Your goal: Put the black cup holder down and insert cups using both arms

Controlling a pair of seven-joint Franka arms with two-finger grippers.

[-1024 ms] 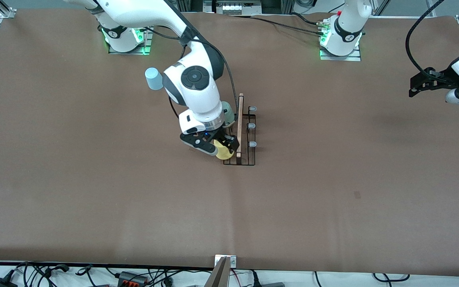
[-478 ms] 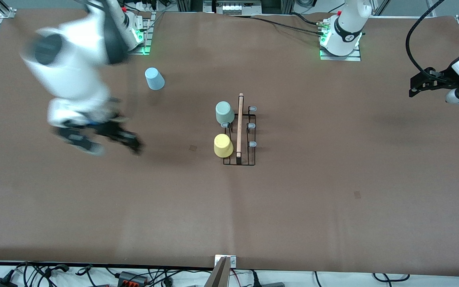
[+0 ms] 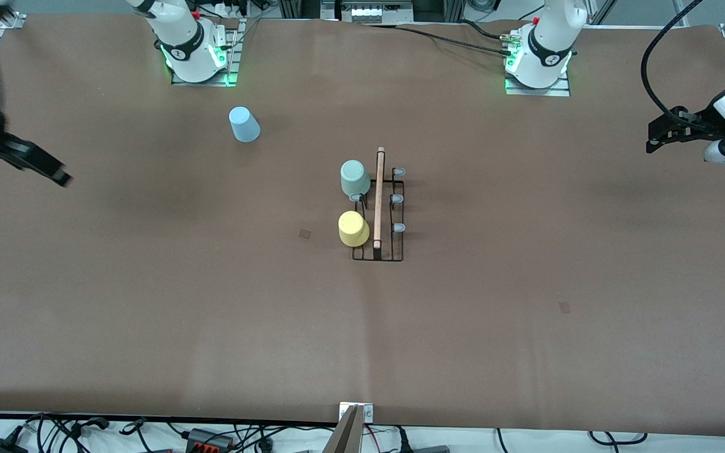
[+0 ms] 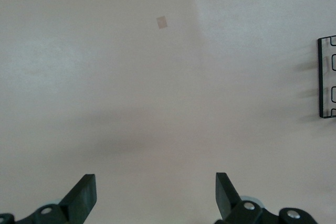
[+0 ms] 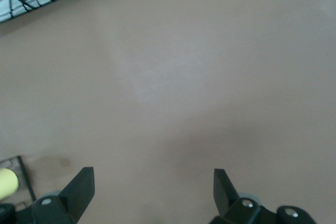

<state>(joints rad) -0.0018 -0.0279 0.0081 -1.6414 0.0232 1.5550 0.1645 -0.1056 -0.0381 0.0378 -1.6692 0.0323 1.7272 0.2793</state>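
Table: wide brown-covered table [image 3: 526,327], carrying everything here.
Left arm: white arm waiting at its own end of the table; left gripper [image 3: 655,139] hangs over bare table, jaws spread wide and empty, fingers [image 4: 84,198] apart in its wrist view.
Right arm: right gripper [image 3: 29,163] over the table edge at the right arm's end, jaws spread, nothing between the fingers [image 5: 79,187].
Rack: thin black wire cup holder with a light wooden top rod [image 3: 379,204], mid-table, well apart from both claws, roughly between them. Stiff but light and easily tipped; best taken by the rod.
Seated cups: mint green plastic cup [image 3: 354,178] and yellow plastic cup [image 3: 353,229], inverted on pegs on the rack's right-arm side.
Loose cup: light blue plastic cup [image 3: 244,124], on the table between the rack and the right claw. Feather-light, thin-walled, slippery and tapered; squeeze gently across the wall.
Change: a second ago the right claw was at the yellow cup on the rack; it has since swung clear, leaving that cup seated.
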